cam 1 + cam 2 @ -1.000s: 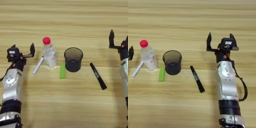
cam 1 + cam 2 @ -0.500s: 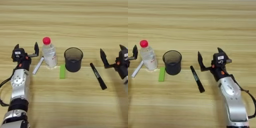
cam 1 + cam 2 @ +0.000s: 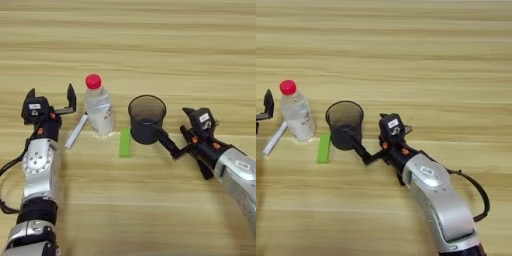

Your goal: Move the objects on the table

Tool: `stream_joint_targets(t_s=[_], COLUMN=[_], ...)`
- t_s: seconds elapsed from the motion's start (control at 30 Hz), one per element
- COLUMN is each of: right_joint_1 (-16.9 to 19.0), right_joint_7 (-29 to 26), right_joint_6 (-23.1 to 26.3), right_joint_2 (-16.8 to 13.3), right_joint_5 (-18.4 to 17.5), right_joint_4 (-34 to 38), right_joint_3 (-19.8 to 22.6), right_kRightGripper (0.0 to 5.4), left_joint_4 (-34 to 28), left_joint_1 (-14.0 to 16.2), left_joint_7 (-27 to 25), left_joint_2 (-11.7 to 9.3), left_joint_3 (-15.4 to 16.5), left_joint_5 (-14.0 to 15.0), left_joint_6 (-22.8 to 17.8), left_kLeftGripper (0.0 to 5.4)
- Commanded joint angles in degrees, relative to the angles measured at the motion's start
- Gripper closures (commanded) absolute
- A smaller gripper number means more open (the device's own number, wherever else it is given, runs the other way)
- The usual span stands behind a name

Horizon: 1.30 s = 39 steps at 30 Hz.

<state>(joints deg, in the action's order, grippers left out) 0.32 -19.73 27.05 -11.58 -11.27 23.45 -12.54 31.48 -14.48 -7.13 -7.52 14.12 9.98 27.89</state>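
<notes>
Your right gripper sits spread just right of the cup, over the black marker; nothing is pinched yet. Left gripper waits spread, left of the cup.

Matt wooden table, clear plastic bottle, dark translucent plastic cup.

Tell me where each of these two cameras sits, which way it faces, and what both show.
Left eye view: on the head, looking down at the table; shows the left gripper open beside the white marker, and the right gripper.
Right eye view: same head, set slightly right; shows the right gripper and forearm.
Shared: bottle, dark cup, green block.
</notes>
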Motion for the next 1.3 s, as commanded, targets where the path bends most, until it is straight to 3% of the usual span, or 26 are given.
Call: stream_joint_targets(t_s=[0.03,0.57,1.3], right_joint_1=[-2.14,-6.92,-9.62], right_joint_7=[-2.01,-3.0,-4.83], right_joint_6=[-0.76,-11.07,-15.26], right_joint_2=[-1.37,-0.23,3.2], right_joint_5=[1.84,7.22,8.11], right_joint_4=[-3.2,-16.5,-21.16], right_joint_3=[-2.38,-3.89,-4.62], right_kRightGripper=[0.0,0.0,0.0], left_joint_4=[-0.78,-0.72,-0.46], left_joint_1=[0.43,0.5,0.63], left_joint_7=[0.52,0.68,0.87], left_joint_2=[0.33,0.16,0.01], left_joint_3=[-0.43,-0.76,-0.92], left_joint_5=[-0.59,-0.3,-0.38], left_joint_6=[0.22,0.07,-0.12], left_kLeftGripper=[0.02,0.02,0.02])
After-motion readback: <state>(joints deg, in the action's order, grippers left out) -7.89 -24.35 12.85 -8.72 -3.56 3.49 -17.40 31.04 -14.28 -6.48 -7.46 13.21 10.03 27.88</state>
